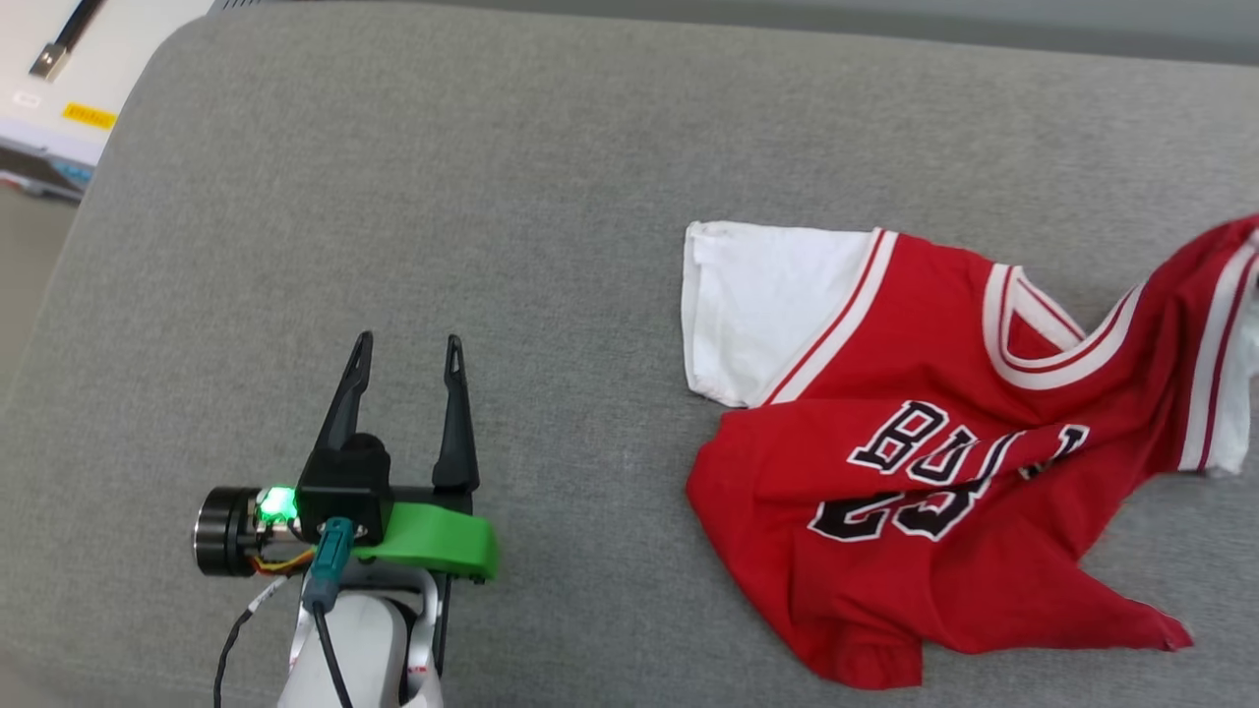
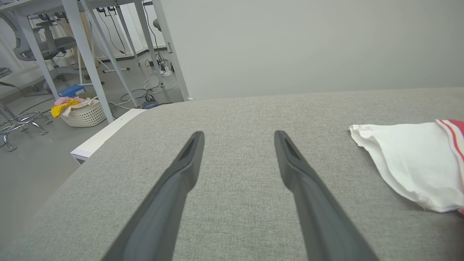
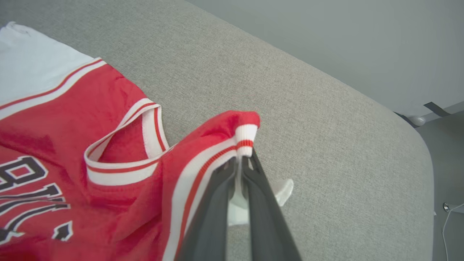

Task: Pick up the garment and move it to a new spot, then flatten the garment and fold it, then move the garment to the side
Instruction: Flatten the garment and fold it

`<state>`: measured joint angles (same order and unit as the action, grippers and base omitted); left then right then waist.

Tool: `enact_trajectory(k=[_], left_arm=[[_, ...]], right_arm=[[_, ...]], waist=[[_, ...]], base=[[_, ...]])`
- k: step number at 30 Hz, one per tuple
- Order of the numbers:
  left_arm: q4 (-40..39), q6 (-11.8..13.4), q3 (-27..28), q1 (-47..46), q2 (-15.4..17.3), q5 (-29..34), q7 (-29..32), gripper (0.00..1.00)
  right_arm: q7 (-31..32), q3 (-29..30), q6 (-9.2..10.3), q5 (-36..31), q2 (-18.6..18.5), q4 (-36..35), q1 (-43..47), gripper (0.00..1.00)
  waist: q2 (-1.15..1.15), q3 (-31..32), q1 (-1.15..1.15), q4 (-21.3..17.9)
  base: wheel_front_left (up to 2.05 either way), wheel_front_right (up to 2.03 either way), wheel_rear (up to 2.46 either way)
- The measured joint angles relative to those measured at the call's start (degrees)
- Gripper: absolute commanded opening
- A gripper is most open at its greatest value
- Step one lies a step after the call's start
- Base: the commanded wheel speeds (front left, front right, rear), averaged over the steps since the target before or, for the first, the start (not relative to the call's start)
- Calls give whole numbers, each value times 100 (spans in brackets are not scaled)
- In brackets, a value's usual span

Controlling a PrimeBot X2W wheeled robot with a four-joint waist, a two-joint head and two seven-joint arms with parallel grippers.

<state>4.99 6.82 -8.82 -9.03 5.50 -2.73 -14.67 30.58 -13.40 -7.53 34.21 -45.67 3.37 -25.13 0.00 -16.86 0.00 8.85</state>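
Two grippers: right gripper [image 3: 242, 161] fingers clamp the striped trim [image 3: 245, 139] of the garment [image 1: 885, 344]; left gripper [image 1: 409, 341], fingers wide, should take its white sleeve [image 1: 757, 305].

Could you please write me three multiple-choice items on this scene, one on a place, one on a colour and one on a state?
1. In the head view, where does the garment lie relative to the left claw?
A) to its right
B) to its left
C) between its fingers

2. What colour is the garment's flat sleeve?
A) black
B) white
C) blue

3. What is the right claw doing?
A) standing open over bare cushion
B) shut on nothing
C) shut on the garment's striped trim

Answers:
1 A: the shirt lies on the grey surface, to the right of the open claw and apart from it.
2 B: the sleeve is plain white beside the red body.
3 C: in the right wrist view its fingers pinch the red-white trim.
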Motion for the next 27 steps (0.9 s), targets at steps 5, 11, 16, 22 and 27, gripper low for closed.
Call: enact_trajectory(k=[5,11,16,22,27], left_arm=[[15,-12,-36,-211,-58,11,0,100],[36,-30,-33,-268,-98,18,0,100],[80,-30,-5,-276,-129,24,0,100],[119,-60,82,-263,-79,77,0,100],[116,-88,174,-131,57,87,0,100]], right_arm=[[-43,-732,0,-256,459,978,-970,0],[-258,-1572,4,-288,969,2090,-1556,0],[-486,-2125,19,-57,932,2601,-1844,0],[-1871,-2564,15,36,824,2637,-1784,100],[-2871,-2042,5,-202,799,2394,-1443,100]], waist=[[0,-303,0,219],[0,-561,0,421],[0,-590,0,467],[0,-289,0,318],[0,-9,0,179]], base=[[0,0,0],[0,0,0],[0,0,0],[0,0,0],[0,0,0]])
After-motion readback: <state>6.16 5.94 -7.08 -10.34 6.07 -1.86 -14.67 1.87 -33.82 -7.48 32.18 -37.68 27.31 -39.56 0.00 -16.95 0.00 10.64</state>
